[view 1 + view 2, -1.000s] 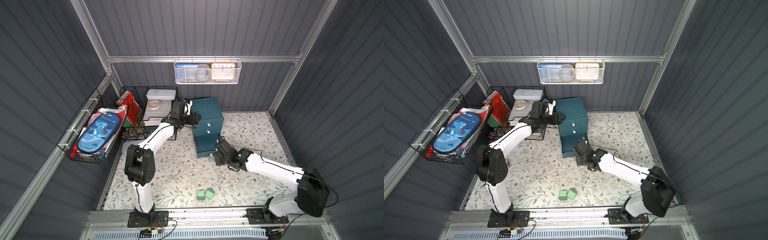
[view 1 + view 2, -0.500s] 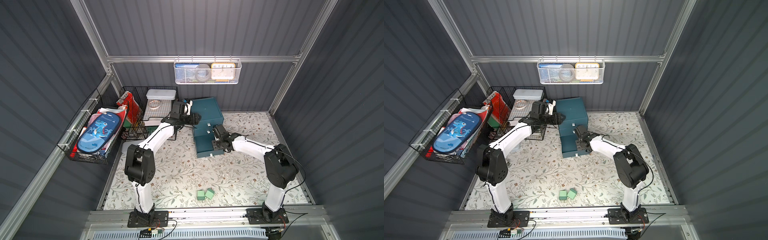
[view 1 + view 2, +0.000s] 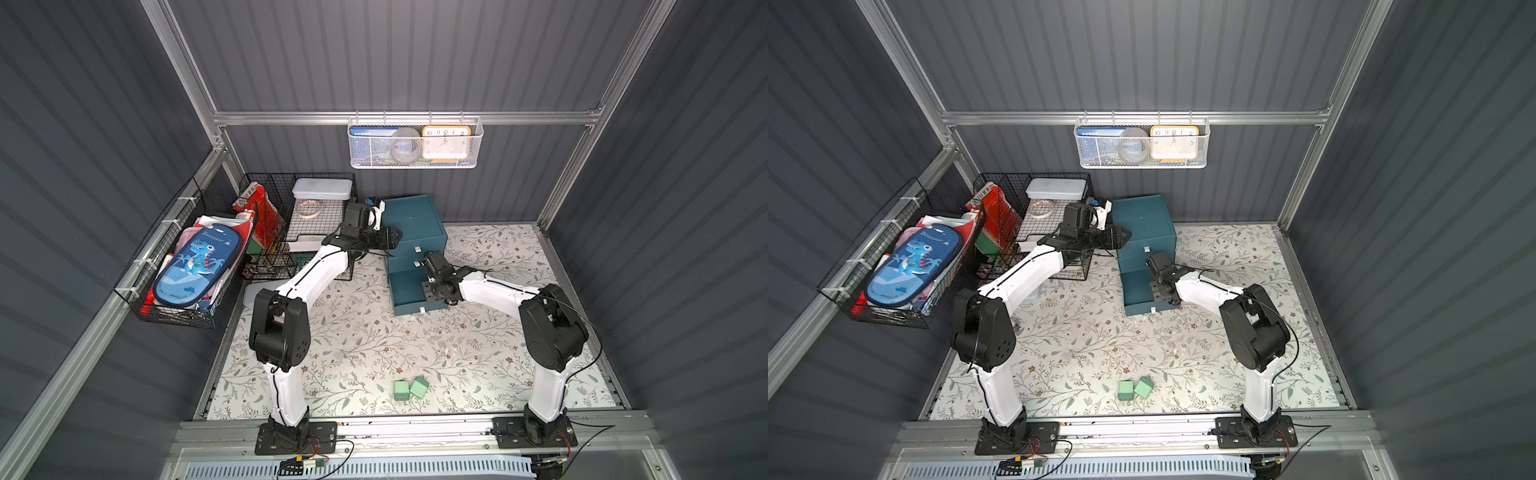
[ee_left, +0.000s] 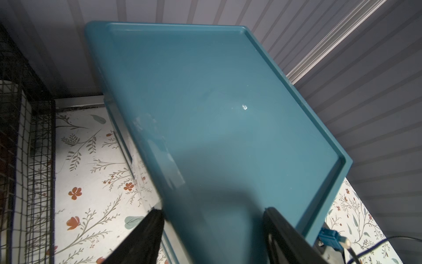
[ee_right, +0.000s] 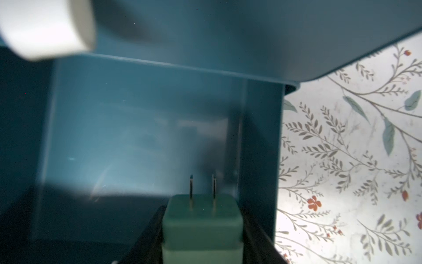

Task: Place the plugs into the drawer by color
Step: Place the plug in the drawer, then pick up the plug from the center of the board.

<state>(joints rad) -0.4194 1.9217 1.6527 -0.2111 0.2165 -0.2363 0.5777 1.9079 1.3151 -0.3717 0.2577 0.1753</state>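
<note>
Green plug (image 5: 202,217) clamped in my right claw (image 5: 202,242), prongs toward the drawer's (image 3: 409,216) open bottom tray (image 5: 137,141), my left claw (image 4: 213,211) spread over the drawer's top, two green plugs (image 3: 402,390) on the mat (image 3: 353,340), dinosaur case (image 3: 195,266) in wire basket (image 3: 174,319)

the cabinet (image 3: 415,224) stands at the back of the mat (image 3: 478,345), wire baskets (image 3: 320,226) just left of it. its bottom drawer (image 3: 405,291) is pulled out frontward, and my right gripper (image 5: 202,212) holds a plug (image 5: 202,228) inside it. my left gripper (image 4: 214,219) sits at the cabinet's top left edge. two loose plugs (image 3: 402,390) lie touching near the mat's front.
</note>
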